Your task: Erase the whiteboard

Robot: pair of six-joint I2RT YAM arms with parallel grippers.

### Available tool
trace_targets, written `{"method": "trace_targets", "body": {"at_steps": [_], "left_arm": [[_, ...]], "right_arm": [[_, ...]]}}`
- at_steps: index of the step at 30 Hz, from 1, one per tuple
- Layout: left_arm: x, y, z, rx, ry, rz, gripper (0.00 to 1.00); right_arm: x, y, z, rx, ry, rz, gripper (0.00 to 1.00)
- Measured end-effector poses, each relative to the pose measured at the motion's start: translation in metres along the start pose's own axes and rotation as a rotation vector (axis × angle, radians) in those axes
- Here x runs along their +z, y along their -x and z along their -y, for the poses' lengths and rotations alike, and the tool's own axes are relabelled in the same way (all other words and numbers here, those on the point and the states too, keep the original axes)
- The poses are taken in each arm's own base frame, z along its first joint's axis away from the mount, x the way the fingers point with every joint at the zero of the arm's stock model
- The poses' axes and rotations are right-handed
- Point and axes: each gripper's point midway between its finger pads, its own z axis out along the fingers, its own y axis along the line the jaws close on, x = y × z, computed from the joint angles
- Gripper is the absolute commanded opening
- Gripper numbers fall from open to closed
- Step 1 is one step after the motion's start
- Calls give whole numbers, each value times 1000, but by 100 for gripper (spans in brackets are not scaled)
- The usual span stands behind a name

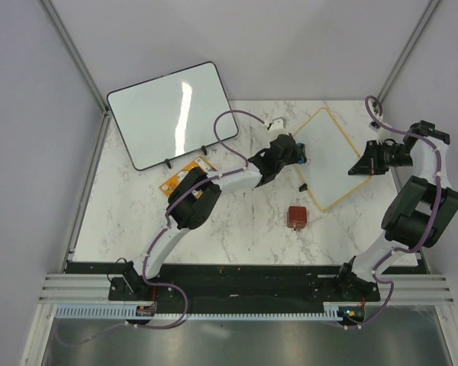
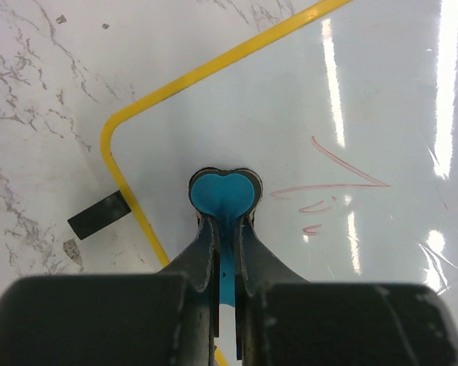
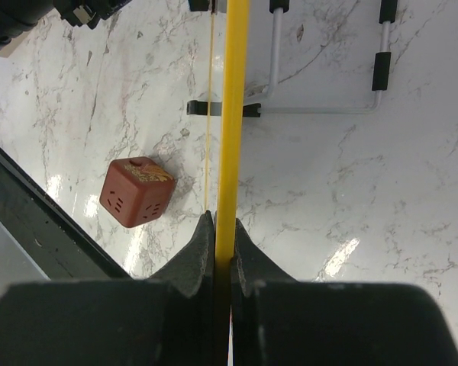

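The whiteboard (image 1: 337, 164), small with a thin yellow frame, lies at the table's back right. In the left wrist view its white face (image 2: 382, 91) carries faint red marks (image 2: 332, 181). My left gripper (image 1: 294, 155) is over the board's left corner, shut (image 2: 225, 221) on a blue heart-shaped eraser (image 2: 225, 194) that rests on the board face. My right gripper (image 1: 366, 162) is shut (image 3: 224, 225) on the board's yellow frame (image 3: 233, 114), seen edge-on at the right side.
A larger black-framed blank whiteboard (image 1: 172, 114) stands at the back left, with an orange packet (image 1: 185, 174) below it. A red-brown cube (image 1: 297, 216) sits near the small board's front corner (image 3: 136, 192). A black clip foot (image 2: 99, 215) and a wire stand (image 3: 320, 110) lie nearby.
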Motion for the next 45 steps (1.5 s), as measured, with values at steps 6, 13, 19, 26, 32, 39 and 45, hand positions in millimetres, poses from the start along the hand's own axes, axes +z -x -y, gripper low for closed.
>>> {"method": "trace_targets", "body": {"at_steps": [6, 13, 19, 26, 32, 39, 45], "left_arm": [[-7, -11, 23, 42, -60, 11, 2], [-24, -24, 62, 58, -170, -1, 2], [-34, -32, 78, 58, -232, -2, 2], [-44, -41, 60, -42, -240, -55, 2], [-49, -55, 29, -128, -147, -86, 2], [-46, -52, 16, -193, -82, -67, 2], [-38, -39, -8, -216, 14, -46, 2]], "right_arm": [[-3, -4, 1, 23, -3, -9, 0], [-3, -6, 3, 36, 1, -13, 0], [-3, -5, 3, 36, 4, -14, 0], [-3, -4, 2, 8, 14, -13, 0], [-2, -4, 1, -6, 18, -12, 0], [-2, -3, 1, -8, 19, -11, 0], [-1, -2, 0, -25, 22, -9, 0]]}}
